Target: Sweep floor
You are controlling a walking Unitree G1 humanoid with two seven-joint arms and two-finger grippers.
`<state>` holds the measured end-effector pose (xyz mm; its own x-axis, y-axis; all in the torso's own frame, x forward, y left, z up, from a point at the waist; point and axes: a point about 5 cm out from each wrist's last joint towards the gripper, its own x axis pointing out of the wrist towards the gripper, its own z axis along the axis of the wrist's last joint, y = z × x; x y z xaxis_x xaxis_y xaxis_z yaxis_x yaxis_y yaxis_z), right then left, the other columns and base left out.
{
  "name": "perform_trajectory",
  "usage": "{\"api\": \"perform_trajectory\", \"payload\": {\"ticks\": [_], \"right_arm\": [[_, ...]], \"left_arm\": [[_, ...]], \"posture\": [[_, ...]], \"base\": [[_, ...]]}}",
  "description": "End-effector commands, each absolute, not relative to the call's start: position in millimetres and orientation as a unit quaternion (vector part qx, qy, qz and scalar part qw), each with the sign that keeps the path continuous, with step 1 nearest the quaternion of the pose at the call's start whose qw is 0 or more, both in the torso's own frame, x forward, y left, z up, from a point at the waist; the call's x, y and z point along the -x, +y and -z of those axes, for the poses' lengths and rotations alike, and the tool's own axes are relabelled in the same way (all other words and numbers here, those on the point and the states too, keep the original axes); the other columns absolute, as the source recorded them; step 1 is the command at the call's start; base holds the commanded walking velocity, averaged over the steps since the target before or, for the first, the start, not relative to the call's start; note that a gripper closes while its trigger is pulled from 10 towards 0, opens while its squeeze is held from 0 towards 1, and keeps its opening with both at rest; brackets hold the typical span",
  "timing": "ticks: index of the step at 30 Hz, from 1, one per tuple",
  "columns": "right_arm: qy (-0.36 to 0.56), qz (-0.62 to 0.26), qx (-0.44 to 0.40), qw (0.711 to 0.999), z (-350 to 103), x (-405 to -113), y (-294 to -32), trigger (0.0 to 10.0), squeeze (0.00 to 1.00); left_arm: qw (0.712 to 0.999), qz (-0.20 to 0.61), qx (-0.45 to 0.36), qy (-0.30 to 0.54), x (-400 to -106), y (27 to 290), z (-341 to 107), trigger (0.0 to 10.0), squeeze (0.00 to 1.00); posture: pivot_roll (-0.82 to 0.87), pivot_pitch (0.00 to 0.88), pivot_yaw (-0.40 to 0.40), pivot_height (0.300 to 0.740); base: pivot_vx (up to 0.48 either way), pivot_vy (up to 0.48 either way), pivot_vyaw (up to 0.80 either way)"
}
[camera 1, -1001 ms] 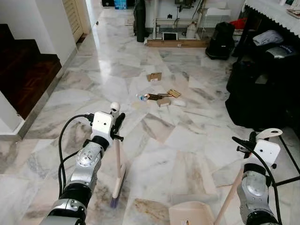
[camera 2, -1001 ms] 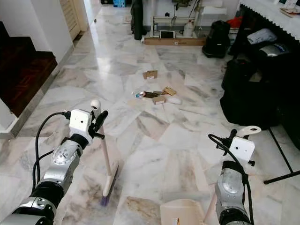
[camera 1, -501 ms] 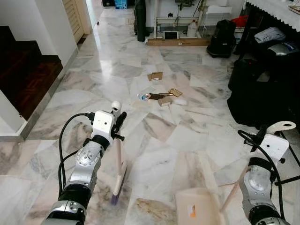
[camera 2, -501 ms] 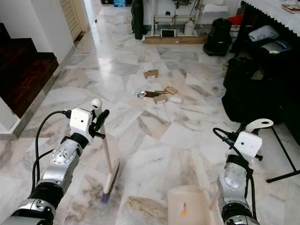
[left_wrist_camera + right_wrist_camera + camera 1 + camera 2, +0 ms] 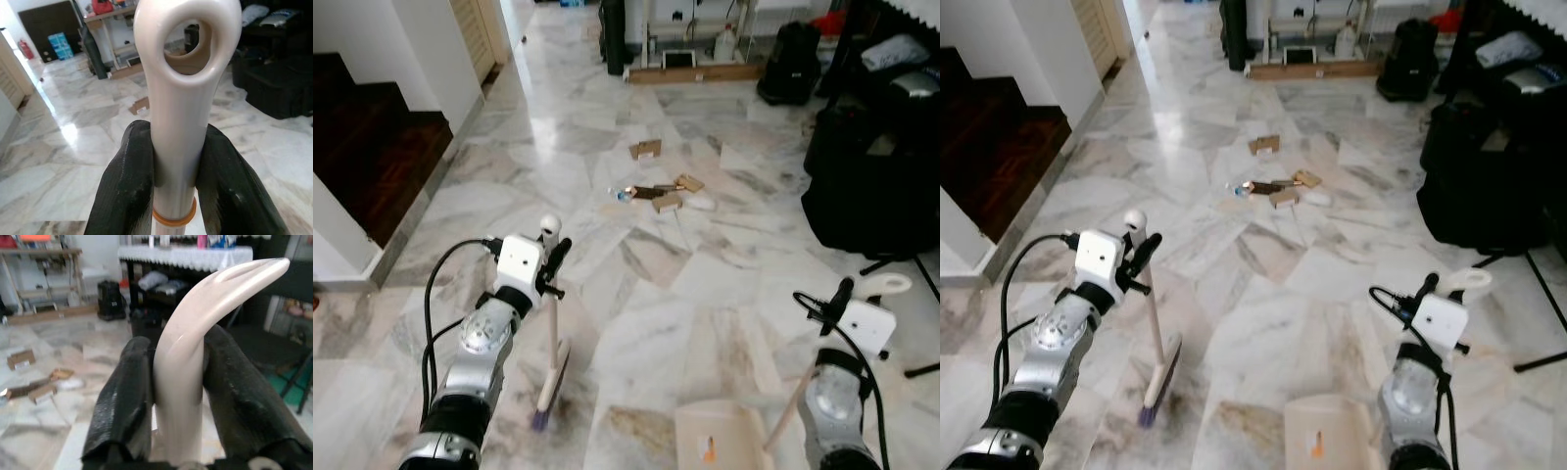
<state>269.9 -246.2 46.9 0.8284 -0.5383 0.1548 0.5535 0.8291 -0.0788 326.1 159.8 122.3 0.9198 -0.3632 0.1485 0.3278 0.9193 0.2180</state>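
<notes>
My left claw (image 5: 555, 257) pinching the broom (image 5: 551, 338) handle at lower left, my right claw (image 5: 842, 294) clamped on the dustpan (image 5: 713, 439) handle at lower right, cardboard scraps (image 5: 658, 190) on marble floor (image 5: 705, 284) upper centre

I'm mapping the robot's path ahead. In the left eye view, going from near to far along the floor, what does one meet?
Dustpan → broom head → cluster of litter → lone cardboard piece → long wooden plank by the far wall.
</notes>
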Motion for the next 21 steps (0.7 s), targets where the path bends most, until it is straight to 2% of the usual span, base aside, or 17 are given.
{"api": "perform_trajectory", "payload": {"ticks": [1,9,21], "right_arm": [[-0.071,0.283,0.054,0.955,-47,-268,-244,10.0,1.0],[-0.065,0.274,0.049,0.958,-42,-265,-241,10.0,1.0],[-0.098,0.278,0.052,0.954,-63,-280,-253,10.0,1.0]], "left_arm": [[0.972,0.18,-0.104,-0.11,-325,164,-132,10.0,0.0],[0.972,0.184,-0.105,-0.107,-323,163,-134,10.0,0.0],[0.972,0.179,-0.105,-0.113,-324,161,-140,10.0,0.0]], "posture": [[0.21,0.125,0.092,0.74],[0.2,0.129,0.086,0.74],[0.2,0.127,0.078,0.74]], "base": [[0.0,0.0,0.0],[0.0,0.0,0.0],[0.0,0.0,0.0]]}}
